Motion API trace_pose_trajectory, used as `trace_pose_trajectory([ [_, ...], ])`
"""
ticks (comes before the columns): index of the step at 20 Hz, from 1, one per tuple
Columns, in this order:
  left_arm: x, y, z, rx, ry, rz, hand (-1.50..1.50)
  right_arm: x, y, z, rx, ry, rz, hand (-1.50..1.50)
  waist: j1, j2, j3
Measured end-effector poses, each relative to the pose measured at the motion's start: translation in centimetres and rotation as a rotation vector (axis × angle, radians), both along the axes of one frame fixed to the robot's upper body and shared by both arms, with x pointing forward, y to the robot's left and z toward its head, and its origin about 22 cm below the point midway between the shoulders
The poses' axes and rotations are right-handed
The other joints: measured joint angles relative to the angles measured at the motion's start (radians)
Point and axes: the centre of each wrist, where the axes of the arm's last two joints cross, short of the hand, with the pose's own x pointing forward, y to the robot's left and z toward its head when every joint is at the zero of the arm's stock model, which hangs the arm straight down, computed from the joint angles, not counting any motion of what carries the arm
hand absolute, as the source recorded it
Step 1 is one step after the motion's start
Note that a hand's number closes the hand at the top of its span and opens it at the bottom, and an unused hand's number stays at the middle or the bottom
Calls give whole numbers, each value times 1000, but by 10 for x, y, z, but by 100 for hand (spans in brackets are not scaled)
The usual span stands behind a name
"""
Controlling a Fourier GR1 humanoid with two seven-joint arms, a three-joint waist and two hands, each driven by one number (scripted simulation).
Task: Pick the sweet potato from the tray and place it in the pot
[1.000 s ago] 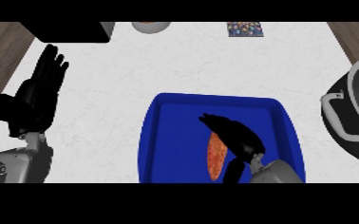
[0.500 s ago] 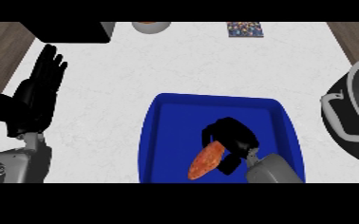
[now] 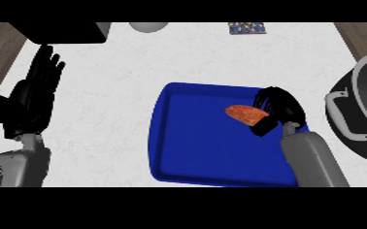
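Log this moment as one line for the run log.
phase: carrying | right hand: shut on sweet potato, above tray | left hand: open, resting at left | pot: right edge, not reached

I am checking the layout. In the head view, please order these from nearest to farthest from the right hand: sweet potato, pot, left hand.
1. sweet potato: held in the right hand, above the blue tray.
2. pot: at the right edge of the view.
3. left hand: resting open at the far left.

Open white counter [image 3: 215, 53] lay between the blue tray [image 3: 186, 145] and the pot [image 3: 351, 106]; only the right forearm reached across.
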Motion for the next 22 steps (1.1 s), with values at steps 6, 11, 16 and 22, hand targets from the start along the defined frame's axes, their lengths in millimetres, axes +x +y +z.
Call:
trace_pose_trajectory([
  [6, 2, -9, 4, -2, -17, -43, 0, 41, -43, 44, -12, -53, -580, 150, 56, 15, 0],
  [11, 7, -23, 6, -3, -26, -92, 0, 72, -64, 100, -99, -226, -938, 150, 102, 21, -2],
  [16, 10, -29, 9, 3, -30, -118, 0, 88, -83, 145, -290, -439, -1111, 150, 124, 21, -3],
  [22, 12, -33, 10, 1, -23, -127, 0, 98, -92, 173, -515, -602, -1215, 150, 126, 16, -2],
])
